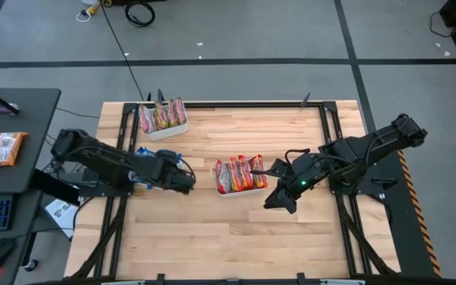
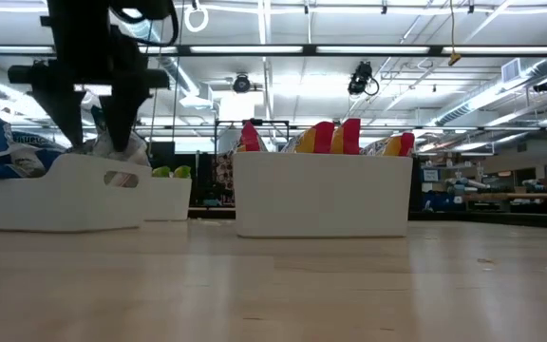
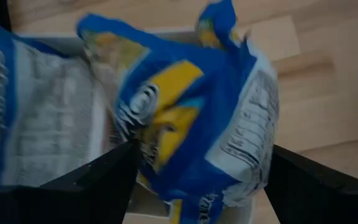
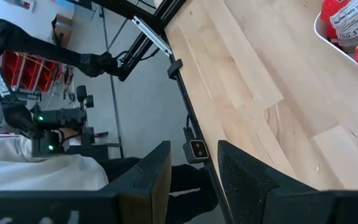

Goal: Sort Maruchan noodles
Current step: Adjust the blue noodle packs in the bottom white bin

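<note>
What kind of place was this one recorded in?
Probably a robotics lab or workshop hall: a wooden table on a black frame, taped lines on a grey floor, and ceiling strip lights over cluttered benches.

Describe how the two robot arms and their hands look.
Both arms are dark, jointed and chunky, with black cables running along them. The right arm shows a small green light near its hand. Each hand ends in two flat, dark, wedge-shaped fingers; the left hand is built the same.
</note>
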You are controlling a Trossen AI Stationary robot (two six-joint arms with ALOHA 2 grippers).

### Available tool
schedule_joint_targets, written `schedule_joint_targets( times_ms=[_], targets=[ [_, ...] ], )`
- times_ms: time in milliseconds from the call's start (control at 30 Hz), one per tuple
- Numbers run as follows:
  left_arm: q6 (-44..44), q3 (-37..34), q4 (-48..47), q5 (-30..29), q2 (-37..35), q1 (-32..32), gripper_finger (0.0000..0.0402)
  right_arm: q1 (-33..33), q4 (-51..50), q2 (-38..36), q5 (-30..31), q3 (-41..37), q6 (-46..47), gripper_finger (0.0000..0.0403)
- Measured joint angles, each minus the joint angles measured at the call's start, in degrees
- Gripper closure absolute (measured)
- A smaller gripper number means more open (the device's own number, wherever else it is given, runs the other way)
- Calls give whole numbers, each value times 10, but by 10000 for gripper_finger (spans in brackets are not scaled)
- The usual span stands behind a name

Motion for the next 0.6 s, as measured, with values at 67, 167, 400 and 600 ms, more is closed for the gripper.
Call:
schedule_joint_targets(
  times_ms=[67, 167, 400, 600],
  targets=[
    [15, 0, -12, 2, -24, 12, 86, 0, 0, 0, 0, 0, 0, 266],
    [61, 0, -24, 2, -53, 41, 86, 0, 0, 0, -1, 0, -3, 266],
    [113, -91, 94, 39, -122, 103, 86, 0, -1, 0, 2, 0, -6, 266],
    [113, -153, 177, 15, -139, 107, 87, 3, -1, 0, 4, 0, 4, 266]
  ],
)
